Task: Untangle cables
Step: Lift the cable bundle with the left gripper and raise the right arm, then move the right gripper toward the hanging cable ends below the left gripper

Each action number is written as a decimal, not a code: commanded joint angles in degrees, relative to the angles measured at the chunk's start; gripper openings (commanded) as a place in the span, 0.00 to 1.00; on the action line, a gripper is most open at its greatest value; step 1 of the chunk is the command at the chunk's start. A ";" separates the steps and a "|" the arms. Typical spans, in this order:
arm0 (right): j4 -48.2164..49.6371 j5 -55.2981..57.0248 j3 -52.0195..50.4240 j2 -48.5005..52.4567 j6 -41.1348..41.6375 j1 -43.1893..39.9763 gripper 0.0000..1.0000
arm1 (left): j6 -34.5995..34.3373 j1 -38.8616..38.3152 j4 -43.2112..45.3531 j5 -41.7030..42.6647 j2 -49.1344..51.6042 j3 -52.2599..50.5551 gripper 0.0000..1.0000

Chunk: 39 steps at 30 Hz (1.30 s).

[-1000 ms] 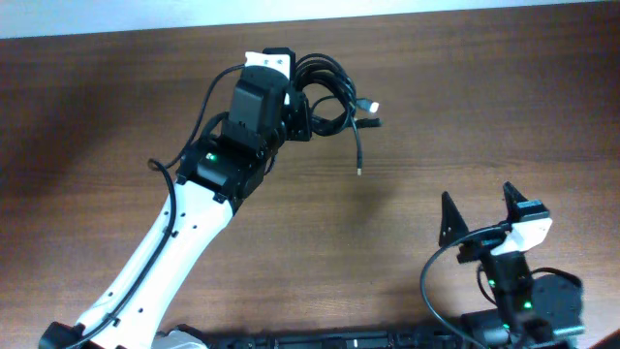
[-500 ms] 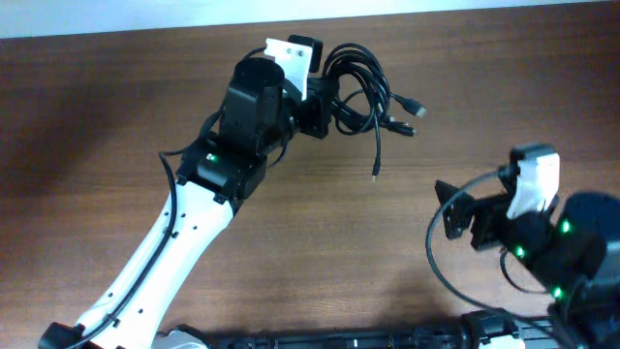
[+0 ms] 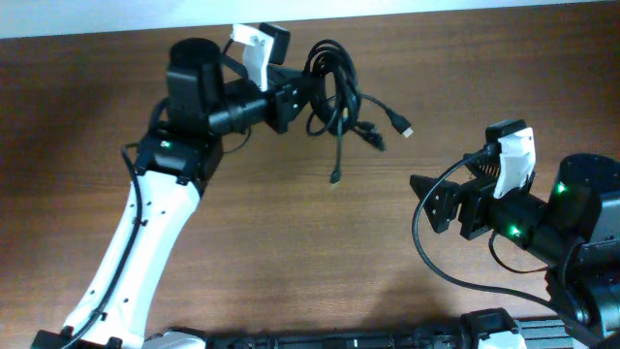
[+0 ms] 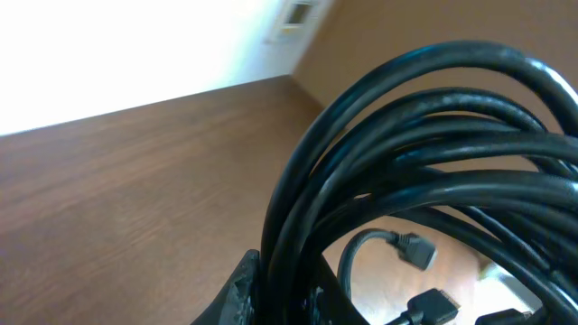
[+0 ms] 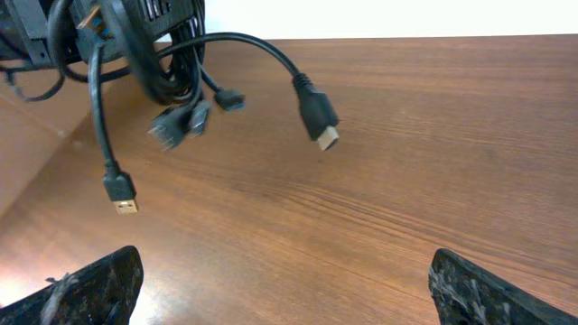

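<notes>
Since a second ago, our right arm had risen from the near edge and turned, so that the right gripper (image 3: pixel 433 201) pointed left toward the cables (image 3: pixel 334 82) instead of toward the far side. Our left arm had swung too, its wrist rolled over, and the bundle had shifted a little to the right.

We held the cables in the left gripper (image 3: pixel 302 97), its fingers pinched together on the coiled part of the bundle. The bundle hung in the air above the far middle of the table (image 3: pixel 291 252). In the left wrist view the thick loops (image 4: pixel 433 162) filled the right half of the frame, running down past one finger (image 4: pixel 239 293).

Loose ends trailed from the coil. One flat plug (image 3: pixel 400 124) stuck out to the right on a curved lead. A small plug (image 3: pixel 334 176) dangled lowest on a thin cord, and a cluster of plugs (image 3: pixel 368 136) hung between them.

Our right gripper had its fingers (image 5: pixel 99 284) spread wide, holding nothing, well apart from the bundle. From its wrist camera we saw the flat plug (image 5: pixel 318 116) and the small plug (image 5: pixel 120 191) hanging clear of the table.
</notes>
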 commanded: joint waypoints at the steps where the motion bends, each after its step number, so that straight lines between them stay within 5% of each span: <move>1: 0.66 -5.27 1.27 -0.28 0.09 0.24 0.99 | 16.65 1.11 -0.37 18.03 -1.84 1.66 0.00; 8: 4.00 -11.61 1.27 -0.28 0.09 0.24 0.99 | 40.72 -0.83 -1.62 18.93 -1.77 1.66 0.00; 12: 4.96 -14.34 1.27 -0.26 0.13 0.24 0.99 | 47.78 -1.81 -1.60 15.30 -1.70 1.66 0.00; 19: 5.38 -15.39 1.27 0.04 0.11 0.24 0.99 | 53.13 -4.76 -1.57 15.41 -1.70 1.66 0.00; 26: 5.64 -15.41 1.27 0.42 0.15 0.24 0.99 | 57.48 -3.85 2.47 34.40 -1.73 1.66 0.00; 31: 9.55 -15.65 1.27 0.42 8.72 0.24 0.99 | 59.25 -2.27 3.06 43.87 -1.70 1.66 0.00; 39: 11.56 -19.76 1.27 0.70 13.84 0.24 0.99 | 59.39 -2.84 4.22 44.68 -1.60 1.66 0.00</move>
